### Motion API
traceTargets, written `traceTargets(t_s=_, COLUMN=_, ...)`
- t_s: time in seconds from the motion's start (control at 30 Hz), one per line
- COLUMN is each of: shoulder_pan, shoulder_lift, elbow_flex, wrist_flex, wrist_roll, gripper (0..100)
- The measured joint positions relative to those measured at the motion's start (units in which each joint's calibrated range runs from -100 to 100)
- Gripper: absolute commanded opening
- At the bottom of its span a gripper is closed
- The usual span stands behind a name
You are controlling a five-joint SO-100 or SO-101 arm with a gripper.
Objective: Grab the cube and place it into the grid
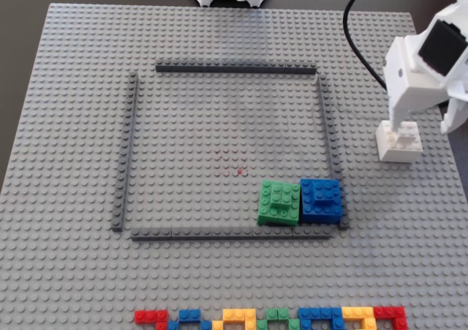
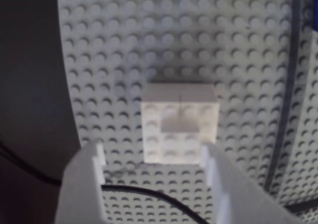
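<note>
- My end effector [image 2: 154, 157] is open, its fingers still above the cube [image 2: 180, 127], not gripping.
- The cube sits just ahead, outside the grid [image 1: 327, 118].

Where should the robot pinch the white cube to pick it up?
Best guess: pinch the white cube on its two flat side walls, coming straight down from above. It sits upright on the studded baseplate, outside the grid, with nothing beside it. The gripper already hovers over it, jaws open wide; the little raised brick on top looks too small.
</note>
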Motion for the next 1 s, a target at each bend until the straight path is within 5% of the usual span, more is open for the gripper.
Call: traceTargets(t_s=1.0, shoulder_pan=0.95, shoulder_lift=0.51, elbow_flex=0.09, wrist_flex=-0.54, wrist_roll=0.34, gripper=4)
